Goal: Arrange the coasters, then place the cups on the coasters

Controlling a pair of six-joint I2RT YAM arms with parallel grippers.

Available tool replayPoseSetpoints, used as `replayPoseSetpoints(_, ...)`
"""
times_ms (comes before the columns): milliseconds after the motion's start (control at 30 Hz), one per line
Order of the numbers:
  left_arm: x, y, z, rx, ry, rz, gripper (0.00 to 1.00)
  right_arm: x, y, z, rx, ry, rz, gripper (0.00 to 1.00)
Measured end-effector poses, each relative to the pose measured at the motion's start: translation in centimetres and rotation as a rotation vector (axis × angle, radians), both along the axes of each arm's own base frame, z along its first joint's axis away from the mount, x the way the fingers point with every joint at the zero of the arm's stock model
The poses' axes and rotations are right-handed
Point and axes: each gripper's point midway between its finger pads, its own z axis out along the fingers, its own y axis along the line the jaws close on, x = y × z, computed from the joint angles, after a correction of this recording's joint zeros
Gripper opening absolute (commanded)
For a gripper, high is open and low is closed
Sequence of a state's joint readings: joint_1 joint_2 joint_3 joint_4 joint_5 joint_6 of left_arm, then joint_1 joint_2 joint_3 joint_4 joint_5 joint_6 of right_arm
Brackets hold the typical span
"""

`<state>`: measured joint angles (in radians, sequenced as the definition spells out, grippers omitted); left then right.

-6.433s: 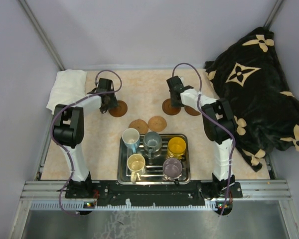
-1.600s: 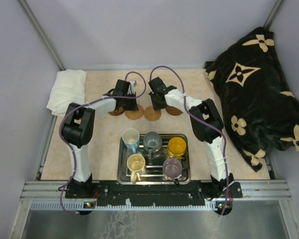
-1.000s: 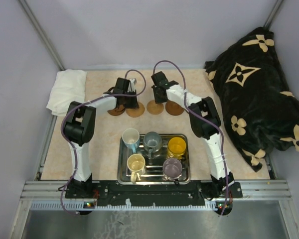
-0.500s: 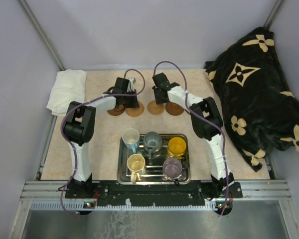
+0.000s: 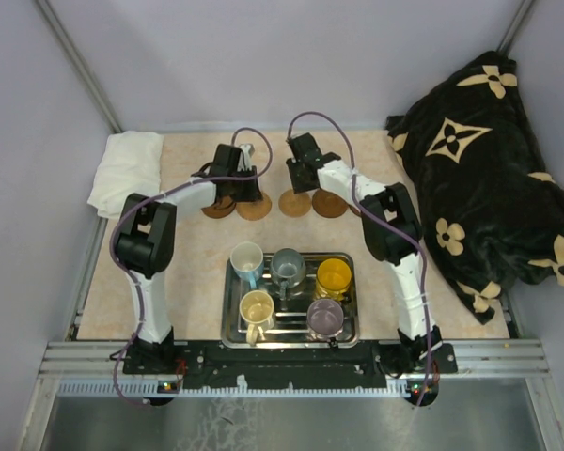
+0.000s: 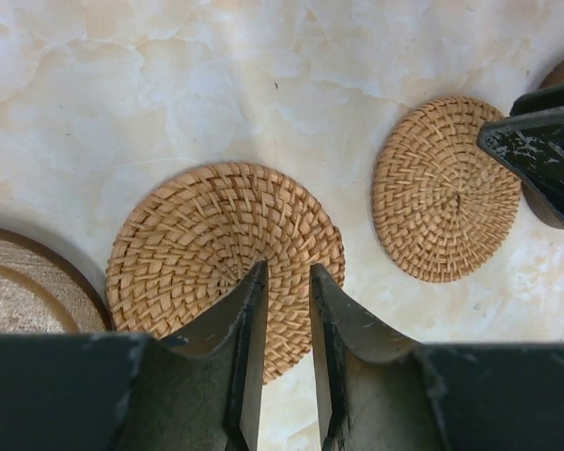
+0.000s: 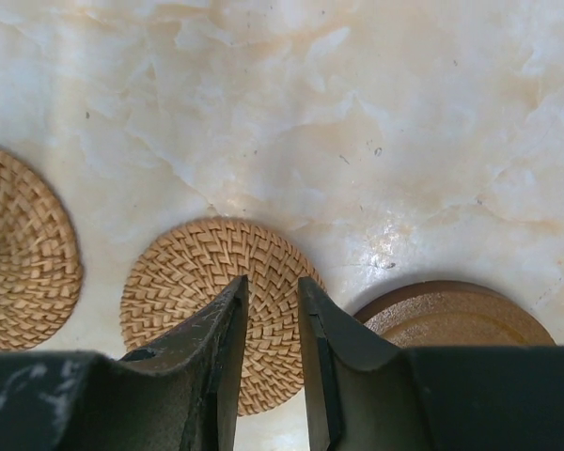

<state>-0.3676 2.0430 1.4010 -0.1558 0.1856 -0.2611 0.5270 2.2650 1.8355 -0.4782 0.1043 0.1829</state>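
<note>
Several brown coasters lie in a row across the far half of the table. My left gripper (image 5: 242,181) hovers over a woven coaster (image 6: 226,254) (image 5: 255,208), jaws a little apart and empty, so open. A darker coaster (image 6: 19,287) lies to its left. My right gripper (image 5: 301,177) hangs over the neighbouring woven coaster (image 7: 216,291) (image 5: 294,203), also open and empty, with a dark coaster (image 7: 451,315) beside it. The cups stand on the steel tray (image 5: 227,327): white-blue (image 5: 246,258), grey-blue (image 5: 287,266), orange-yellow (image 5: 334,276), cream-yellow (image 5: 257,308) and purple-grey (image 5: 324,317).
A folded white cloth (image 5: 127,167) lies at the far left corner. A black blanket (image 5: 489,160) with tan flowers is heaped along the right side. Grey walls close the table in behind and at the sides.
My left gripper's jaws have narrowed and my right gripper's have parted a little over the two woven coasters, which stay flat on the table. The arms have clearly shifted.
</note>
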Motion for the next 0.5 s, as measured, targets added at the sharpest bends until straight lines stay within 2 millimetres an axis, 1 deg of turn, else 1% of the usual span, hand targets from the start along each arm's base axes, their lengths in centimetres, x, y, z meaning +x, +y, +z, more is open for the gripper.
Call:
replayPoseSetpoints(133, -0.2, 0.1, 1.6, -0.009, -0.029, -0.005, 0.34, 0.3, 0.4, 1.3, 0.022, -0.026, 0.006, 0.28)
replayPoseSetpoints(233, -0.1, 0.0, 3.5, -0.021, -0.067, -0.006, 0.35, 0.5, 0.4, 2.7, 0.035, -0.055, 0.002, 0.25)
replayPoseSetpoints(300, -0.2, 0.0, 4.5, -0.03, -0.09, -0.007, 0.37, 0.2, -0.1, 3.4, 0.03, -0.068, -0.007, 0.24)
replayPoseSetpoints(367, -0.7, 0.2, 5.1, -0.037, -0.103, -0.005, 0.38, -0.2, -0.9, 4.0, 0.014, -0.079, -0.024, 0.23)
replayPoseSetpoints(433, -1.6, 0.6, 5.3, -0.039, -0.103, -0.003, 0.38, -0.7, -1.7, 4.4, -0.004, -0.086, -0.041, 0.21)
replayPoseSetpoints(500, -2.6, 1.0, 5.1, -0.039, -0.097, 0.003, 0.38, -1.2, -2.7, 4.2, -0.022, -0.08, -0.057, 0.2)
